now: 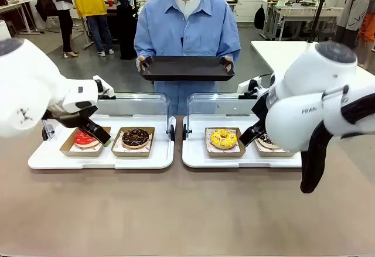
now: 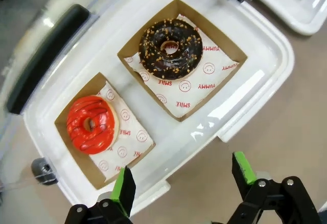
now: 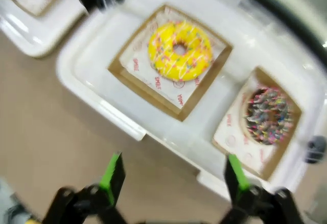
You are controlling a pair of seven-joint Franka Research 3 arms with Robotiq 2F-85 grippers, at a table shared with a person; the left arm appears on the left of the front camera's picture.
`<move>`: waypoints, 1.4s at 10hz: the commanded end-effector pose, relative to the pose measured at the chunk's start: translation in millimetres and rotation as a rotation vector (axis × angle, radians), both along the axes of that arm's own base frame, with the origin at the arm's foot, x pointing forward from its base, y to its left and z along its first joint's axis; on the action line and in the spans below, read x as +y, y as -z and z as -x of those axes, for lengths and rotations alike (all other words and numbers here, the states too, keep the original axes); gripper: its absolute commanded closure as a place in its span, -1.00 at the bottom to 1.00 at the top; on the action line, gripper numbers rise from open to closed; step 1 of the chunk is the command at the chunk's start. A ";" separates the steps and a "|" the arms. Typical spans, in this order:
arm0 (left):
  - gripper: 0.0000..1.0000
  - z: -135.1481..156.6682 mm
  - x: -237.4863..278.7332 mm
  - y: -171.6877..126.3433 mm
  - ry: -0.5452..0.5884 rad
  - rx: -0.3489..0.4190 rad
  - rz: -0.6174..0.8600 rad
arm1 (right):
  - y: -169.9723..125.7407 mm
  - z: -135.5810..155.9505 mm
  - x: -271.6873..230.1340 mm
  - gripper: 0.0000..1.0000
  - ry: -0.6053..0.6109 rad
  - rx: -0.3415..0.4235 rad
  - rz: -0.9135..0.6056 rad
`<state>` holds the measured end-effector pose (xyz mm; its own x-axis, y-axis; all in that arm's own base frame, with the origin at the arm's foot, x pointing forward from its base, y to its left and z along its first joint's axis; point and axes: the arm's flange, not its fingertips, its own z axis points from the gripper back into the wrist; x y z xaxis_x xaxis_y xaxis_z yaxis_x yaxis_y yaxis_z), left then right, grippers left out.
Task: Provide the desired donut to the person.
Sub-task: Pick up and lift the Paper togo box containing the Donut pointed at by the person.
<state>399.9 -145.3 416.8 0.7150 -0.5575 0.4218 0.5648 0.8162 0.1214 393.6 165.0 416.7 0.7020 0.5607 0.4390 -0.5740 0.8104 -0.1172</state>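
Observation:
The person (image 1: 187, 23) in a light blue shirt stands at the far side, holding a dark tray (image 1: 186, 68) in both hands. Four donuts lie in brown paper boxes. A red donut (image 2: 91, 124) and a chocolate donut (image 2: 170, 49) share the left white tray (image 1: 99, 158). A yellow sprinkled donut (image 3: 180, 50) and a dark sprinkled donut (image 3: 268, 115) share the right white tray (image 1: 234, 160). My left gripper (image 2: 184, 175) hovers open over the left tray's near edge, by the red donut (image 1: 85, 138). Above the right tray's near edge, my right gripper (image 3: 173, 172) is open and holds nothing.
Both white trays have clear lids (image 1: 135, 103) standing open at the back, with black hinges (image 1: 171, 132) between the trays. Bare brown table (image 1: 176, 210) stretches in front of the trays. A second table (image 1: 281, 49) stands at the back right.

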 end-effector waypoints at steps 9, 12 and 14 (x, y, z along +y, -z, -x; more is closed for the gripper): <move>-1.00 21.3 -8.2 -165.1 -0.077 -0.024 -0.084 | -155.7 25.4 26.5 -1.00 0.064 0.095 0.118; -1.00 20.6 -7.3 -167.5 -0.029 -0.032 -0.054 | -156.8 24.7 27.3 -1.00 0.031 0.100 0.087; -1.00 20.6 -7.3 -167.5 -0.029 -0.032 -0.054 | -156.8 24.7 27.3 -1.00 0.031 0.100 0.087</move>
<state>379.0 -151.8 582.0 0.7234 -0.5584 0.4062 0.5351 0.8251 0.1812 367.5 193.0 573.9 0.7560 0.5741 0.3145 -0.5629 0.8154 -0.1352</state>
